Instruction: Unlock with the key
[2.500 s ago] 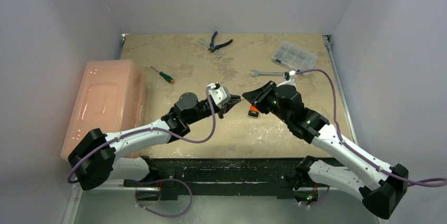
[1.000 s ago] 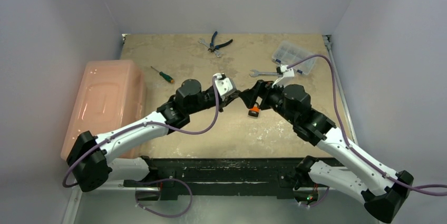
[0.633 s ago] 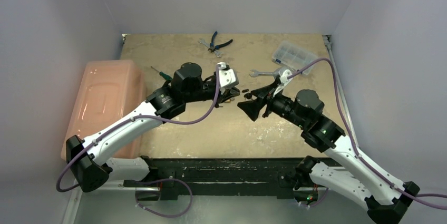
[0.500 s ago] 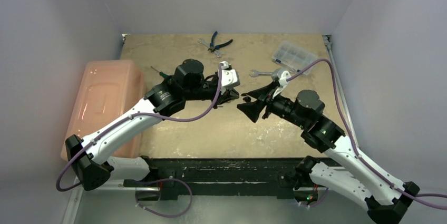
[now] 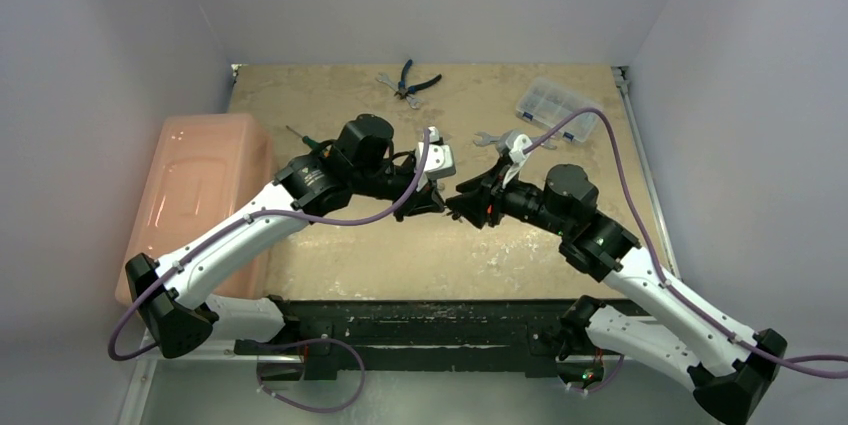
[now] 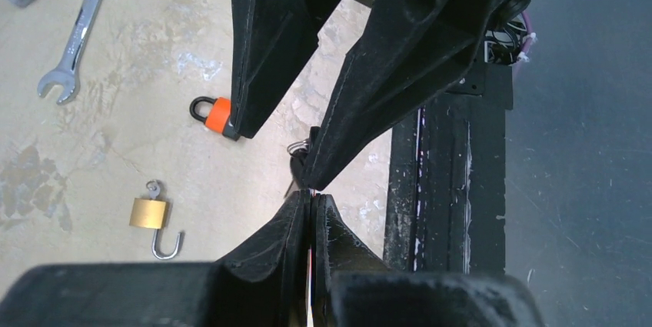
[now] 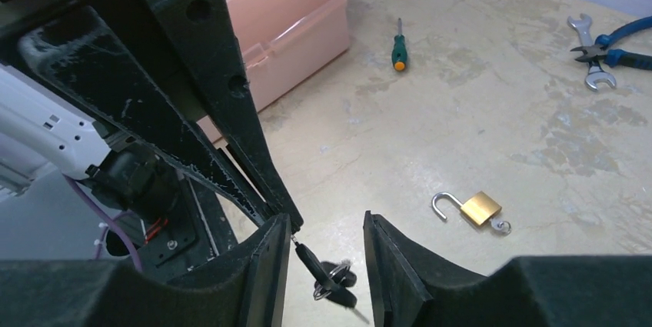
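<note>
Brass padlock lies shackle-open on beige desk, orange padlock near it; left claw pinches black-headed key bunch; right claw wide around it.

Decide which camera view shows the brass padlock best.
Right wrist: the brass padlock lies unobstructed on the table, shackle open. Left wrist also shows this padlock, lower left. In the top view I cannot find it.
</note>
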